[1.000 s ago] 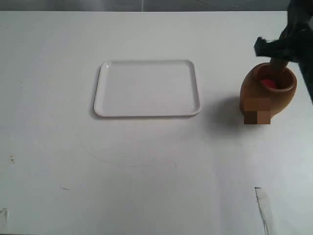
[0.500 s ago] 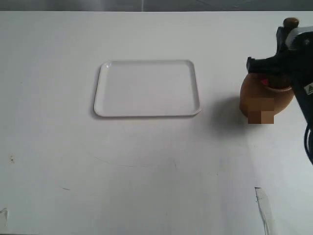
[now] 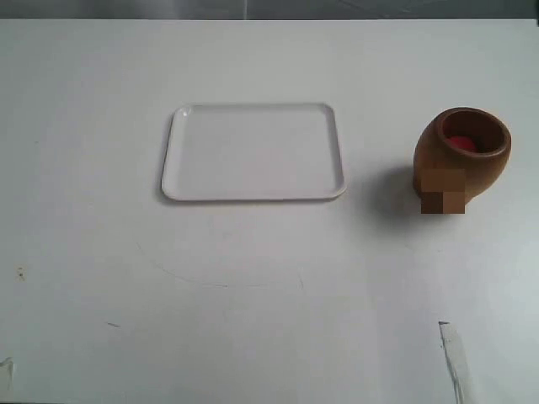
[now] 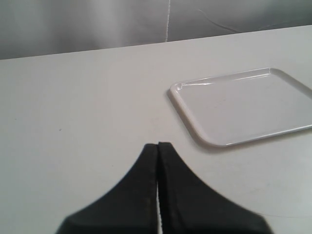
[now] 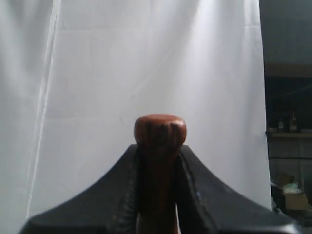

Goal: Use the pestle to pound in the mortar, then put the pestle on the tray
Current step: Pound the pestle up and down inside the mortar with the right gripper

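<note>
The light-brown wooden mortar (image 3: 461, 160) stands at the right of the table with something red inside, and nothing is over it. The white tray (image 3: 253, 151) lies flat near the middle, also in the left wrist view as the tray (image 4: 243, 105), with nothing on it. In the right wrist view my right gripper (image 5: 159, 146) is shut on the reddish-brown pestle (image 5: 160, 130), whose knob sticks out past the fingertips toward a white curtain. My left gripper (image 4: 158, 145) is shut on nothing, above the bare table short of the tray. Neither gripper shows in the exterior view.
The white table (image 3: 253, 286) has faint scuffs and a strip of tape (image 3: 451, 353) near the front right. A white curtain (image 5: 146, 63) and dark shelving (image 5: 287, 131) fill the right wrist view.
The right gripper with the pestle has lifted away from the mortar and left the exterior view at the right. The mortar now stands uncovered. The tray has not moved.
</note>
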`<state>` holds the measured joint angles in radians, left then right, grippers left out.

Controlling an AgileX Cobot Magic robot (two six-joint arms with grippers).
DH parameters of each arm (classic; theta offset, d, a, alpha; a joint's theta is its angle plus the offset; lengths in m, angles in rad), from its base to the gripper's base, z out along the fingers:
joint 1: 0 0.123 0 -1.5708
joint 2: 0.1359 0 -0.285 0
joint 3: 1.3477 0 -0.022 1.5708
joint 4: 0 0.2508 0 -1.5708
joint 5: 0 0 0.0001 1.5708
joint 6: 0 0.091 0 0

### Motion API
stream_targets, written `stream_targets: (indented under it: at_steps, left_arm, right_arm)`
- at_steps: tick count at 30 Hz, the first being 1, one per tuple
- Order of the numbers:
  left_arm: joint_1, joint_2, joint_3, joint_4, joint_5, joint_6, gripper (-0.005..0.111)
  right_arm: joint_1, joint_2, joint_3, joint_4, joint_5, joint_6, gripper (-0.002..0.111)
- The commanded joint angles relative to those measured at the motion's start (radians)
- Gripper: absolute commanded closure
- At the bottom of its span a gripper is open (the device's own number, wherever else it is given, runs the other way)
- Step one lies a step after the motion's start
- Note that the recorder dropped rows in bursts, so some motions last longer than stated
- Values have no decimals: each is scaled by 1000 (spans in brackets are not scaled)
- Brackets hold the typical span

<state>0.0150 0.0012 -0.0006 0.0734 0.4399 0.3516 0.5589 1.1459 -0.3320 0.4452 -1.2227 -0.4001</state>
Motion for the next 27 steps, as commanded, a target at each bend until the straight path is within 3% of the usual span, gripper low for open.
stream_targets:
  at_steps: [1,9,16,20,27]
  left_arm:
    - [-8,-1,1,-7,-3,-8,107]
    - [-8,-1,1,-7,-3,-8,107]
    - [-8,-1,1,-7,-3,-8,107]
    - [-8,-1,1,-7,-3,-8,107]
    - [-8,-1,1,-7,-3,-8,107]
  right_arm:
    - [-3,130,4,3,16,4,108]
    - [-3,474,4,8,2,125,108]
    - [-3,638,4,8,2,131,108]
    - [-1,543,-13,30,2,20,108]
    - [-1,146,-19,-66,2,35,108]
